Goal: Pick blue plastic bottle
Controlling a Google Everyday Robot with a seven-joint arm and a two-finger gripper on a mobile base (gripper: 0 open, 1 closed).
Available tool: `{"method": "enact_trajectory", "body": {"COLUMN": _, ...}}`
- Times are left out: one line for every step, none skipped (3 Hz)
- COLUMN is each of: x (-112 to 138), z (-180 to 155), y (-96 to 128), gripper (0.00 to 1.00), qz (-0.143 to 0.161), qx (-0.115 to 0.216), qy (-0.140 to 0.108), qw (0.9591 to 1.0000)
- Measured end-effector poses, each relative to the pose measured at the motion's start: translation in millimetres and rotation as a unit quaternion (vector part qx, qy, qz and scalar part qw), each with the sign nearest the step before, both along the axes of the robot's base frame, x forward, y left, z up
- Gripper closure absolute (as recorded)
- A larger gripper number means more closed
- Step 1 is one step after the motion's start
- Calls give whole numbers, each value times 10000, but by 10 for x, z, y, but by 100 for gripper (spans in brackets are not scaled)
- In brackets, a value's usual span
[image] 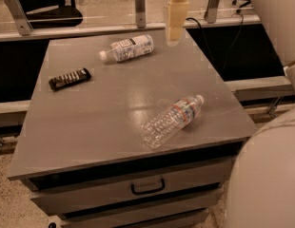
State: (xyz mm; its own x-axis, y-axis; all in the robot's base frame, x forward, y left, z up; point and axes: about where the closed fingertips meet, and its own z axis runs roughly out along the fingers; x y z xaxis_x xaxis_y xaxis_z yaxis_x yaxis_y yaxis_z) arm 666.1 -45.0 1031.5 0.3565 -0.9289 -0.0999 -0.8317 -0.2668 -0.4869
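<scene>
The blue plastic bottle (128,48) lies on its side at the far side of the grey cabinet top (109,122), white cap pointing left, white label with dark print facing up. My gripper (175,38) hangs from above at the top of the view, just right of the bottle's base and above the cabinet's far edge. It is apart from the bottle and holds nothing that I can see.
A clear ribbed water bottle (172,120) with a red-banded label lies on its side near the front right. A dark snack bar (70,78) lies at the left. A drawer handle (148,186) is below. My arm's pale shell (266,175) fills the right side.
</scene>
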Motion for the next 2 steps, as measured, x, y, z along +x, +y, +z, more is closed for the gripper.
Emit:
{"method": "enact_trajectory", "body": {"x": 166, "z": -136, "y": 134, "gripper": 0, "qz": 171, "qx": 83, "qy": 39, "qw": 9998}}
{"method": "enact_trajectory", "body": {"x": 482, "z": -391, "y": 272, "gripper": 0, "qz": 226, "qx": 226, "qy": 119, "qw": 9994}}
